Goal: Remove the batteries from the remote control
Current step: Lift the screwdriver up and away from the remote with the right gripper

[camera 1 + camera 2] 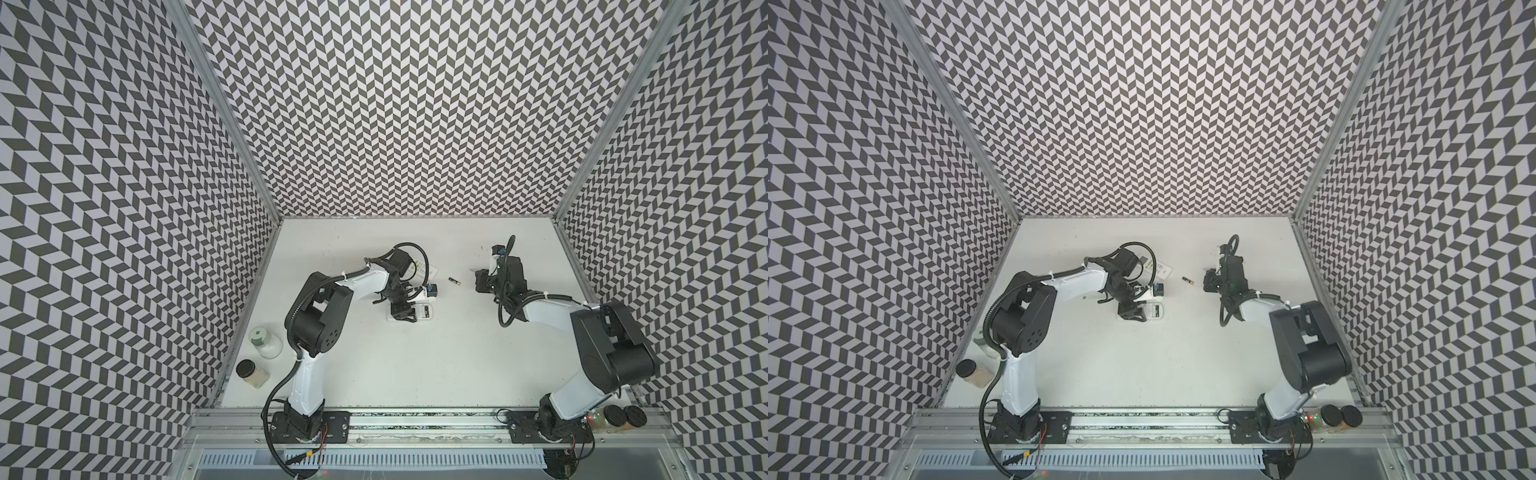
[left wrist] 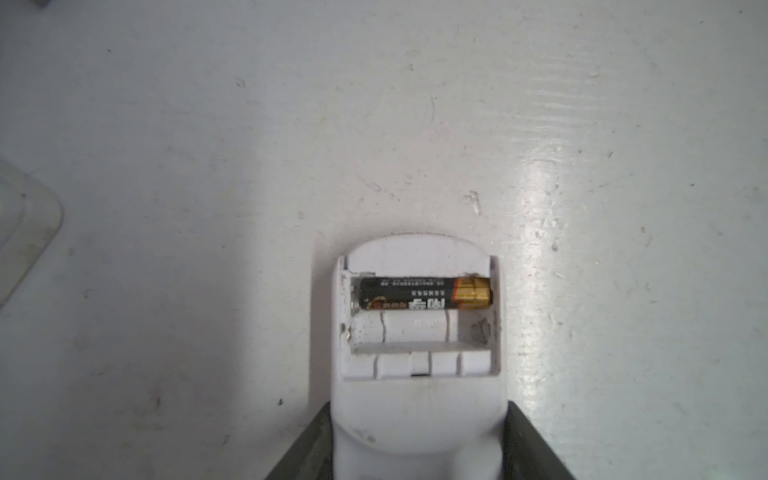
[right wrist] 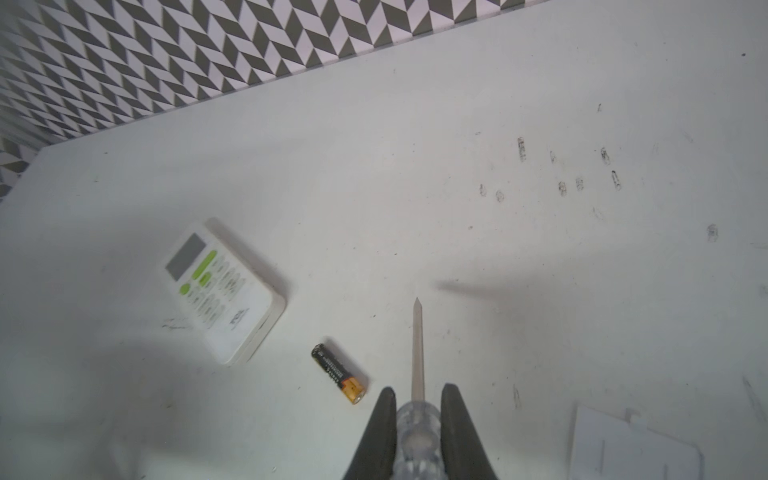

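Your left end effector (image 2: 417,432) is clamped on the white remote control (image 2: 415,257), one finger on each long side, with the open battery bay facing up. One black battery with a gold end, the seated battery (image 2: 424,294), lies crosswise in the bay slot farther from the fingers. The slot nearer them is bare. That battery sits just ahead of the fingertips and they do not touch it.

In both top views the loose battery (image 1: 455,281) lies on the bench (image 1: 415,365) behind the remote control and toward the right arm's side, apart from it. Your right end effector (image 3: 417,399) stands beyond that battery from the remote control, closed on the clear handle of a screwdriver (image 3: 417,345). The battery's gold end lies on the bench, well clear of the raised fingers. A keypad remote (image 3: 224,291) lies near, behind the remote control.
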You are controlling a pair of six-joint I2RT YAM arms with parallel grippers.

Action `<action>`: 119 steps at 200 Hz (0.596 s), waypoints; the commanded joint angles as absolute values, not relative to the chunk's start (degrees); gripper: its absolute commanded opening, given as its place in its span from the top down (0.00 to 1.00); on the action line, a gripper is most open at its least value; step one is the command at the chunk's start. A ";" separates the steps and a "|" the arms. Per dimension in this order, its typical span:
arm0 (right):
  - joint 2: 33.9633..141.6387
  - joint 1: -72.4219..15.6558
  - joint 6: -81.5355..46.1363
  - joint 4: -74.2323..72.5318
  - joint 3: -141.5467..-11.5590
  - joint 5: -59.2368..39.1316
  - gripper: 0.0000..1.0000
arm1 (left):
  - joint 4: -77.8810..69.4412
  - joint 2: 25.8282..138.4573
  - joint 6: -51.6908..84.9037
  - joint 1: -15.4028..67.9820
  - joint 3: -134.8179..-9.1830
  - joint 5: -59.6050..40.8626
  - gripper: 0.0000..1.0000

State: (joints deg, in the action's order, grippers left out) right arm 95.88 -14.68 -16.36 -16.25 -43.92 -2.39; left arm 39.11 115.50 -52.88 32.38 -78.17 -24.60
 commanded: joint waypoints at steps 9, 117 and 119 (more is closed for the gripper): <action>97.43 -14.83 -16.75 -19.12 -43.90 -7.38 1.00 | 39.57 113.82 -52.39 32.78 -76.83 -23.61 0.41; 94.54 -15.28 -15.62 -18.29 -43.94 -10.85 1.00 | 39.63 112.83 -50.10 33.16 -79.15 -22.91 0.26; 94.08 -15.29 -15.57 -18.22 -43.94 -10.89 1.00 | 39.77 112.71 -49.92 33.14 -79.40 -22.87 0.26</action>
State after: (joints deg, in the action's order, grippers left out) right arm 97.17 -14.87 -15.90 -16.64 -43.88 -9.50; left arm 38.87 114.93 -51.13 32.86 -77.80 -23.59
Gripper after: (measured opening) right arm 0.169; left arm 0.720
